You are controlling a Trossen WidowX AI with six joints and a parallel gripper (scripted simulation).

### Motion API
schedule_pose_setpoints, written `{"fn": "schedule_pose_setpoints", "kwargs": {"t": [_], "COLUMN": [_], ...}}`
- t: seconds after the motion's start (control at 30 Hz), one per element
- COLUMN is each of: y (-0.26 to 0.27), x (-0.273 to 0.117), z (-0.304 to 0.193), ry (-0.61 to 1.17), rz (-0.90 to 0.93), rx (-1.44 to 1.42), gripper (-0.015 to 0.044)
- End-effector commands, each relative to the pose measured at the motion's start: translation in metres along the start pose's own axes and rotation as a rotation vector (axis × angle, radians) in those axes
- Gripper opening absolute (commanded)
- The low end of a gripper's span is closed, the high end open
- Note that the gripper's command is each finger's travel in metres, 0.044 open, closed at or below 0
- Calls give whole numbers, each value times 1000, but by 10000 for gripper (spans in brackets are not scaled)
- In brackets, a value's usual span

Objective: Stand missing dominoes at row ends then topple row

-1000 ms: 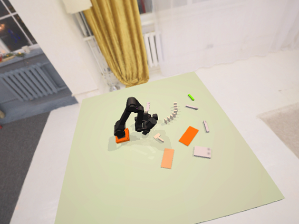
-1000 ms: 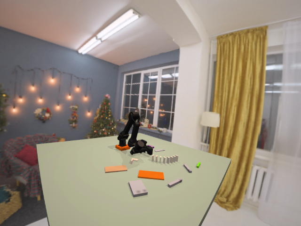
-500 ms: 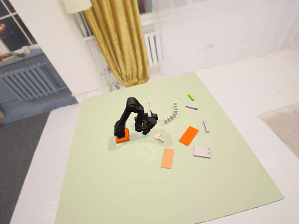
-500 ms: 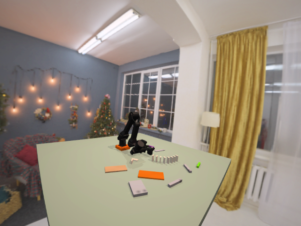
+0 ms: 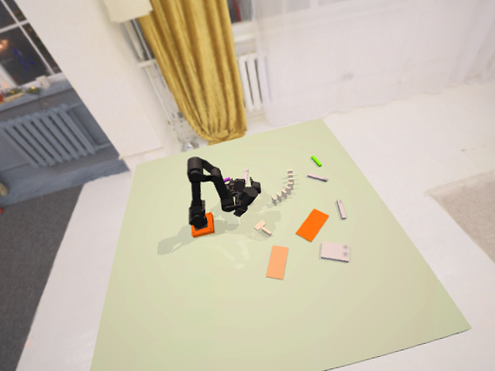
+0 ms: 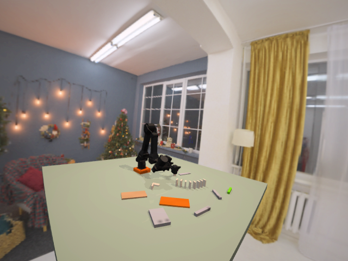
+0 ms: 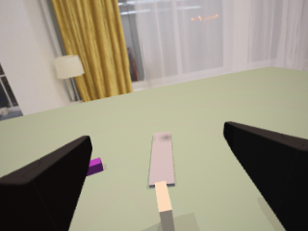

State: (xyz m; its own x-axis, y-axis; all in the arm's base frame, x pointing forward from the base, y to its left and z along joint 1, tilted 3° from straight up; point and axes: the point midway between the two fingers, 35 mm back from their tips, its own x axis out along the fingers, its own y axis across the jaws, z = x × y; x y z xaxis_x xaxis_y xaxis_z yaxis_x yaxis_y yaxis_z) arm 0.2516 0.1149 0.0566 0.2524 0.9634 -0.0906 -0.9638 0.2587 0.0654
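Note:
Several pale dominoes (image 5: 283,193) (image 6: 194,184) stand upright in a curved row to the right of the arm. My gripper (image 6: 175,169) (image 7: 159,135) is wide open, left of the row's near end in the top view. A single pale domino (image 7: 163,196) stands between the open fingers in the wrist view, with a gap on both sides; its foot is cut off by the frame. The arm hides it in the top view, so its spacing from the row cannot be told. Two loose pale dominoes (image 5: 259,225) (image 6: 156,184) lie together in front of the arm, forming an angle.
A pinkish flat plate (image 5: 246,174) (image 6: 184,173) (image 7: 162,159) lies beyond the gripper, with a purple bar (image 5: 227,179) (image 7: 95,166) to its left. An orange board (image 5: 312,225) (image 6: 174,202), a peach board (image 5: 277,262) (image 6: 134,194) and a pinkish box (image 5: 333,252) (image 6: 159,216) lie farther forward. A green bar (image 5: 316,160) (image 6: 229,190) lies right.

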Motion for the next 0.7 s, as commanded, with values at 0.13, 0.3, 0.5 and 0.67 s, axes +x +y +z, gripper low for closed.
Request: {"fn": "schedule_pose_setpoints", "kwargs": {"t": [0.13, 0.3, 0.5, 0.67], "y": [-41, -54, -43, -25], "x": [33, 57, 64, 53], "z": [-11, -16, 7, 20], "ry": [221, 508, 805, 936], "rz": [-124, -335, -714, -904], "rx": [430, 824, 1086, 1155], "gripper": [440, 440, 440, 440]}}
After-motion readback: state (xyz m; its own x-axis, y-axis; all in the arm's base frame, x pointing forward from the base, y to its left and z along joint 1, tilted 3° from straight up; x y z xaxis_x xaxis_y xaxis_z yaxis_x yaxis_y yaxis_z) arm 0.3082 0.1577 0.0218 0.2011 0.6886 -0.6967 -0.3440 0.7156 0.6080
